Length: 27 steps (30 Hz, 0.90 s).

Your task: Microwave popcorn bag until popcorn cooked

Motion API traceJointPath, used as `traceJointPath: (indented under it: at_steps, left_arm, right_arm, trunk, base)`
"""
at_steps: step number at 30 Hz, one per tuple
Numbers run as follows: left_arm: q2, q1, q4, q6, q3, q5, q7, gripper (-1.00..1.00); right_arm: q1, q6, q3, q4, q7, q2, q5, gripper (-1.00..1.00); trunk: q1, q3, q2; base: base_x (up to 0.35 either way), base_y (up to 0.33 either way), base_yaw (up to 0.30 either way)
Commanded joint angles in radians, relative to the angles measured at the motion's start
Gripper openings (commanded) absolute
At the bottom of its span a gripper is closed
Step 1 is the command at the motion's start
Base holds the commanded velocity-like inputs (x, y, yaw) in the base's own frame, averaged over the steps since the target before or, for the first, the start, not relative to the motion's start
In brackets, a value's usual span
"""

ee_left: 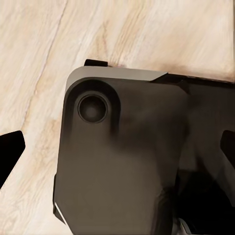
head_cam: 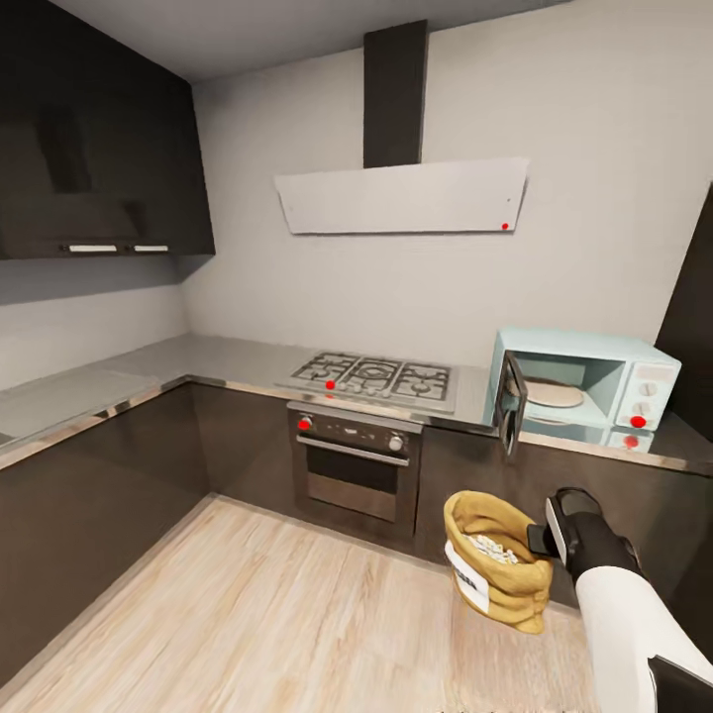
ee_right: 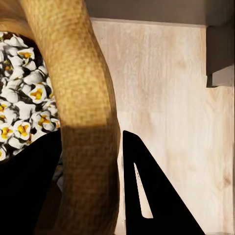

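Right gripper [head_cam: 543, 540] clamped on rolled rim of popcorn bag [head_cam: 498, 572] — one finger inside, one outside, rim [ee_right: 90, 147] pinched between. Bag held in air above wooden floor [head_cam: 267, 624], popcorn [ee_right: 22, 112] heaped inside. Left gripper's fingertips [ee_left: 11, 149] spread apart, holding nothing. Farther back, microwave [head_cam: 584, 381] on countertop [head_cam: 228, 358] — door [head_cam: 510, 404] swung open.

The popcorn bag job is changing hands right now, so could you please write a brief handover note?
Right pincer: shut on the popcorn bag, clamping its rolled rim, held in the air above the floor in front of the cabinets.
Left pincer: fingers apart, holding nothing, pointing down at the robot's base.
Popcorn: inside the bag.
Microwave: on the countertop, door open, interior free.
Done: bag picked up.
Left: place bag in microwave, close door, heat.
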Motion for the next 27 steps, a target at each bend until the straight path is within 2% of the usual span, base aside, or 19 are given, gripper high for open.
traceJointPath:
  at_steps: [1, 2, 3, 6, 8, 27]
  left_arm:
    - [0.000, 0.000, 0.000, -0.003, 0.003, 0.008, 0.000, 1.00]
    - [0.000, 0.000, 0.000, -0.003, 0.003, 0.008, 0.000, 1.00]
    - [-0.001, 0.000, 0.000, -0.003, 0.003, 0.008, 0.000, 1.00]
    - [-0.002, 0.000, 0.000, -0.003, 0.003, 0.007, 0.000, 1.00]
    - [-0.002, 0.000, 0.000, -0.003, 0.003, 0.007, 0.000, 1.00]
    - [-0.002, 0.000, 0.000, -0.003, 0.003, 0.007, 0.000, 1.00]
  right_arm:
    - [-0.001, 0.004, -0.002, 0.000, 0.002, -0.002, 0.000, -1.00]
    - [-0.001, 0.004, -0.003, 0.000, 0.002, -0.007, 0.000, -1.00]
    - [-0.001, 0.011, -0.008, 0.000, 0.002, -0.023, -0.001, -1.00]
    - [-0.001, 0.018, -0.069, -0.002, 0.002, -0.030, 0.001, -1.00]
    - [-0.001, 0.019, -0.083, -0.003, 0.002, -0.031, 0.001, -1.00]
    - [-0.001, 0.018, -0.086, -0.006, 0.002, -0.031, 0.002, -1.00]
  trunk:
    - [0.000, -0.001, -0.001]
    - [0.000, 0.000, -0.001]
    - [0.000, 0.001, -0.001]
    - [0.000, 0.002, -0.001]
    - [0.000, 0.004, -0.001]
    - [0.000, 0.015, -0.001]
  base:
    - [0.000, 0.000, -0.256]
    - [0.000, 0.000, -0.256]
    - [0.000, 0.000, -0.256]
    - [0.000, 0.000, -0.256]
    - [0.000, 0.000, -0.256]
    - [0.000, 0.000, -0.258]
